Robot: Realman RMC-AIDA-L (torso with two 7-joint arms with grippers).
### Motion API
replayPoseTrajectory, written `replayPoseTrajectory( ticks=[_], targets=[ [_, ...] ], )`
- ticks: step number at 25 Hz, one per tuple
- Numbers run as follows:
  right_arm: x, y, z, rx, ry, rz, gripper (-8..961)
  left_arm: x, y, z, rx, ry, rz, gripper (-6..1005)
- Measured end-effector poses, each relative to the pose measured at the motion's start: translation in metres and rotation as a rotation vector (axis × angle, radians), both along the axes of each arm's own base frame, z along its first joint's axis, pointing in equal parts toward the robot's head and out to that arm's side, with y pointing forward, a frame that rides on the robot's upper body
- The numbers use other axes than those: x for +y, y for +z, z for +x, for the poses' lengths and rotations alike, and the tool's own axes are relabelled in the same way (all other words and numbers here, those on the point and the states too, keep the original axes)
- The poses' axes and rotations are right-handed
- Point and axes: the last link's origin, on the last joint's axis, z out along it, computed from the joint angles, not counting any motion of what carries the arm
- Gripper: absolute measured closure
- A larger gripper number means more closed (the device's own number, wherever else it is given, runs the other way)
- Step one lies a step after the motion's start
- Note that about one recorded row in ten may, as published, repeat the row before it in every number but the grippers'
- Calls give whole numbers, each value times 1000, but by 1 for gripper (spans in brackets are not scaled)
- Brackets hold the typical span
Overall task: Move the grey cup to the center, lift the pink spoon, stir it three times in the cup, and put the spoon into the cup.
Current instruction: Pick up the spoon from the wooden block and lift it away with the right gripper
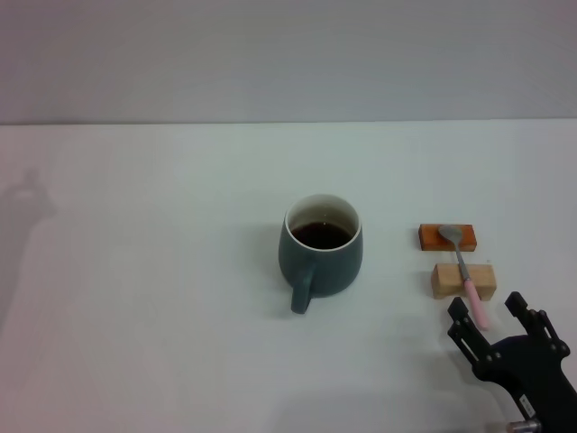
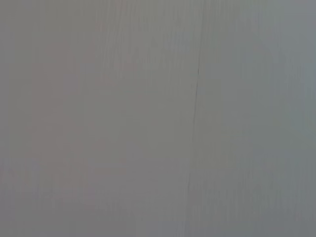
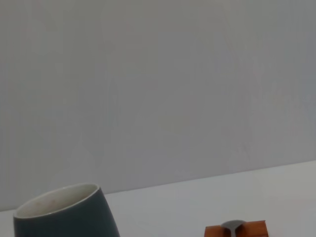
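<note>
The grey cup (image 1: pixel 323 253) stands near the middle of the white table, handle toward me, dark liquid inside; the right wrist view also catches the cup (image 3: pixel 69 212). To its right the pink spoon (image 1: pixel 465 273) lies across two blocks, its silver bowl on the orange-brown block (image 1: pixel 431 237) and its pink handle over the pale wooden block (image 1: pixel 442 281). My right gripper (image 1: pixel 488 310) is open at the near right, just in front of the spoon handle's end, holding nothing. The spoon bowl (image 3: pixel 233 225) shows in the right wrist view. My left gripper is out of view.
The white table (image 1: pixel 135 271) stretches wide to the left of the cup and ends at a grey wall (image 1: pixel 270 54) behind. The left wrist view shows only a plain grey surface.
</note>
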Motion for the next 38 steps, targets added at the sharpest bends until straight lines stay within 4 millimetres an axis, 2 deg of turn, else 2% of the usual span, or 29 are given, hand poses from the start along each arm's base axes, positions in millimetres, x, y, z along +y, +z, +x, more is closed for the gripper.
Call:
replayPoseTrajectory(
  ticks=[19,38],
  targets=[
    [11,-2,2,-5,-16,-20,136,-2,2,1,0,-12,13,1001],
    [14,0,5,-5,-32,-12,136,1,2,4,0,-21,12,1001]
  ],
)
